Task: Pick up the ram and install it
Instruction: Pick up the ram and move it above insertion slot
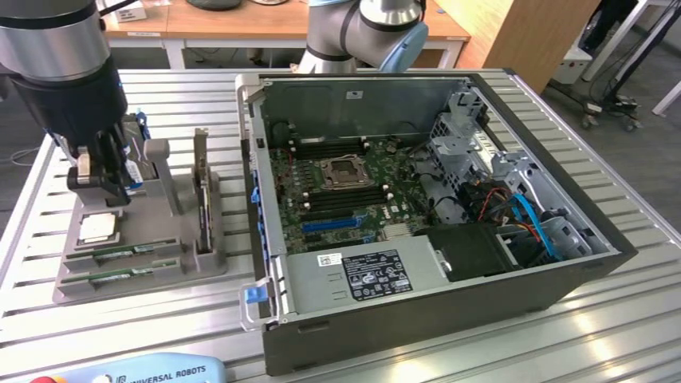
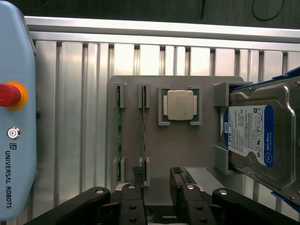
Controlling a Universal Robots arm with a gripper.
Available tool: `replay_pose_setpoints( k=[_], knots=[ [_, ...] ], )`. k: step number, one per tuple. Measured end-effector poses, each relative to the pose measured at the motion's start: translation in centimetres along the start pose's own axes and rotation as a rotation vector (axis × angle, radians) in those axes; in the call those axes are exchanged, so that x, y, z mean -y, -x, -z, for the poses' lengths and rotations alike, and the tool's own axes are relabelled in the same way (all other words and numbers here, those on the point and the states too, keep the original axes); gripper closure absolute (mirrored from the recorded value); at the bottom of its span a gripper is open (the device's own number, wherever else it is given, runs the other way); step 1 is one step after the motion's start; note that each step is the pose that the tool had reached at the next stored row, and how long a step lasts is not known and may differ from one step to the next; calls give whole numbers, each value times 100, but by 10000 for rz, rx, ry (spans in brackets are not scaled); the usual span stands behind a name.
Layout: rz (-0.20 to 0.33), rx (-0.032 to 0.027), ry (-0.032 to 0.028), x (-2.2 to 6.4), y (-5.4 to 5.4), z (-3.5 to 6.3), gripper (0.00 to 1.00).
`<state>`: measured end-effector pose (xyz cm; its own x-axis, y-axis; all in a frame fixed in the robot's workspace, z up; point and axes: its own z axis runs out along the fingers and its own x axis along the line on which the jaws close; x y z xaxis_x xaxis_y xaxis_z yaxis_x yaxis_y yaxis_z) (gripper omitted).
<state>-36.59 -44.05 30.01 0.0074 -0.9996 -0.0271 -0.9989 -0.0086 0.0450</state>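
Risks first.
- Two like sticks stand on edge, side by side, in slots of the tray. I take the ram to be the one beside the CPU. The second stick stands nearer the tray's outer edge, close enough to be confused or knocked.
- One fingertip sits over the ram's end rather than beside it. A straight drop could land on the stick's top edge and chip it, or jam it in its slot.
- The other finger hangs on the CPU side and could clip it.
- A grip near the end of so thin a stick may let it tilt.

Pose.
- The arm stands upright over the tray, which sits by the table edge on the exterior view's left.
- The wrist points straight down.
- The gripper has its jaws part open and holds nothing. I cannot tell its height above the tray.
- The case is well apart.
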Motion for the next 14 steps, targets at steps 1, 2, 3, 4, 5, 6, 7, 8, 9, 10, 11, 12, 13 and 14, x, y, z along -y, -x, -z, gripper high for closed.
replay_pose_setpoints(
  k=[1,2,3,4,5,6,7,8,9,10,11,12,13,14],
  knots=[
    [0,0,0,0,0,-8,64],
    [0,-1,2,0,0,-12,64],
    [0,-2,2,0,0,-12,64],
    [0,-3,3,0,0,-12,64],
    [0,-2,2,0,0,-13,64],
    [0,-1,0,1,0,-14,64],
    [-1,0,-1,0,-1,-15,64],
    [-1,2,-3,0,-7,-16,64],
    [-1,0,-2,0,-20,-15,64],
    [-1,-1,-1,-1,-35,-13,64],
    [0,0,-1,-2,-55,-13,64],
    [0,0,-1,-3,-76,-13,64],
    [-1,0,-1,-5,-96,-12,64],
    [0,0,-1,-6,-118,-11,64]
  ],
)
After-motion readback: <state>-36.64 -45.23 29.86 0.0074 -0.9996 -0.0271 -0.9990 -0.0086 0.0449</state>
